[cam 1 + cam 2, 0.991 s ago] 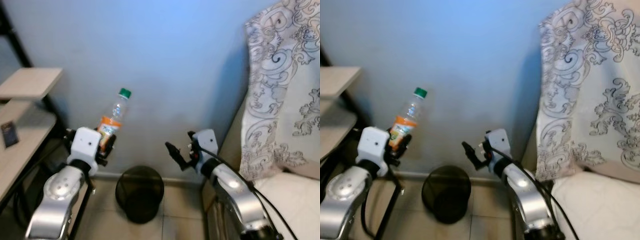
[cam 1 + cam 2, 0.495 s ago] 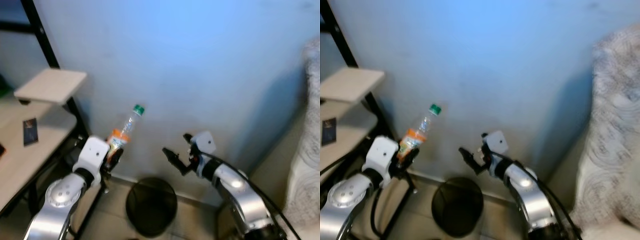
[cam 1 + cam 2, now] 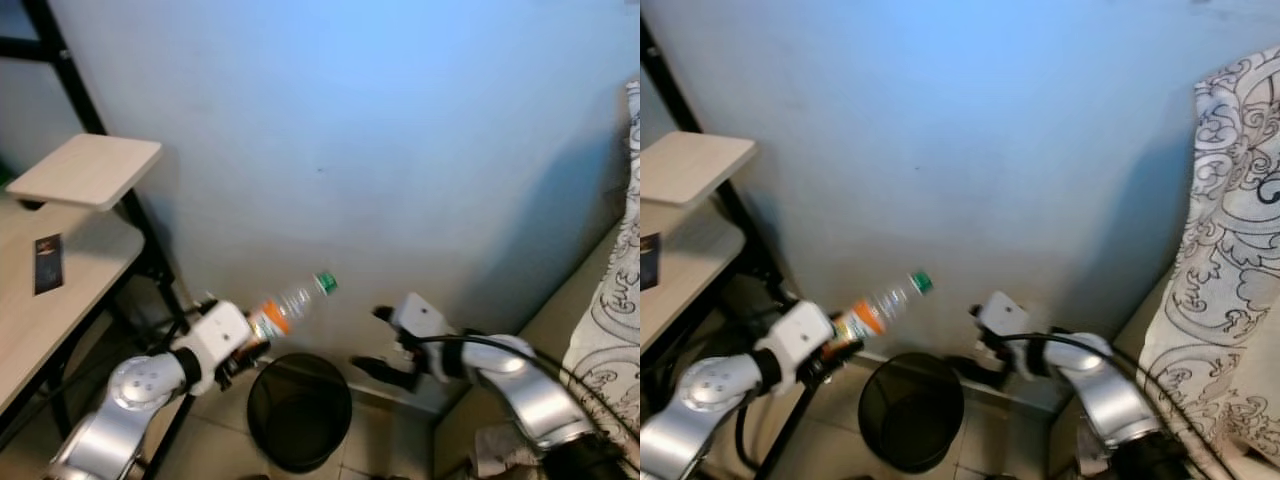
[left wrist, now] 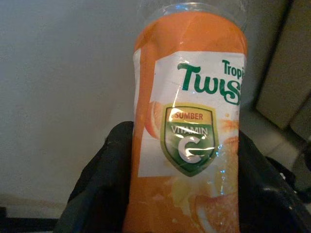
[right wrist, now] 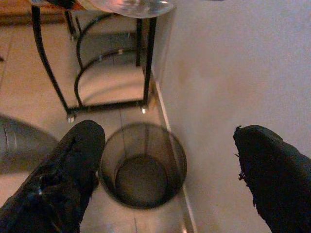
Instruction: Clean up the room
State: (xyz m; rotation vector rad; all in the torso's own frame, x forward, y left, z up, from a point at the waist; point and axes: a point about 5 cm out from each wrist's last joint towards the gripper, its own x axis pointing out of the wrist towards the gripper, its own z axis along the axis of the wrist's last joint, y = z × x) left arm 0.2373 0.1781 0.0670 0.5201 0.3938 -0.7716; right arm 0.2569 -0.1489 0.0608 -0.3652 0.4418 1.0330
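Note:
A clear plastic bottle (image 3: 287,304) with an orange label and green cap is tilted toward the right, above the near-left rim of a black mesh waste bin (image 3: 299,408) on the tiled floor by the wall. My left gripper (image 3: 243,343) is shut on the bottle's lower part; the orange label (image 4: 192,131) sits between its black fingers (image 4: 104,174). My right gripper (image 3: 368,365) is open, well above the bin and off to its right; through its spread fingers (image 5: 63,170) the empty bin (image 5: 143,165) lies below.
A black-framed shelf unit with pale wood boards (image 3: 85,170) stands at the left, a small dark card (image 3: 47,263) on its lower board. A patterned white cloth (image 3: 612,310) hangs at the right. The blue-grey wall is close behind the bin.
The camera has shifted. My left gripper has tipped the bottle from nearly upright to leaning right over the bin. My right gripper has dropped lower, toward the bin's right side.

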